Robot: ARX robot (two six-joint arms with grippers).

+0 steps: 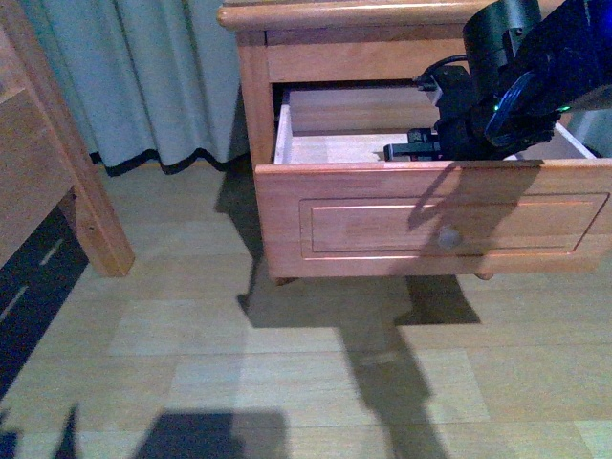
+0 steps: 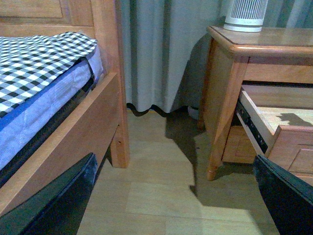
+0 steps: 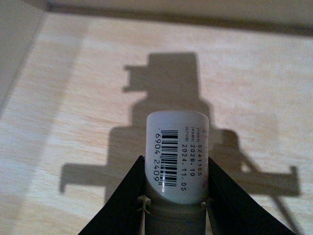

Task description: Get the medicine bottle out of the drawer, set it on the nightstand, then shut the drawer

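Note:
The nightstand (image 1: 382, 13) stands ahead with its upper drawer (image 1: 430, 220) pulled far out; the round knob (image 1: 447, 236) is in shadow. My right gripper (image 1: 406, 150) reaches down inside the drawer. In the right wrist view it (image 3: 176, 196) is shut on the medicine bottle (image 3: 177, 156), a small white cylinder with a barcode label, held between both black fingers (image 3: 122, 200) above the pale drawer floor (image 3: 73, 98). The bottle is hidden in the front view. My left gripper (image 2: 171, 205) is open and empty, well above the floor, left of the nightstand (image 2: 234, 49) and the open drawer (image 2: 274, 122).
A large white ribbed device (image 2: 246, 14) stands on the nightstand top. A wooden bed frame (image 1: 57, 172) with a checked cover (image 2: 39, 54) is on the left. Grey curtains (image 1: 143, 76) hang behind. Wood-plank floor (image 1: 287, 363) lies in front.

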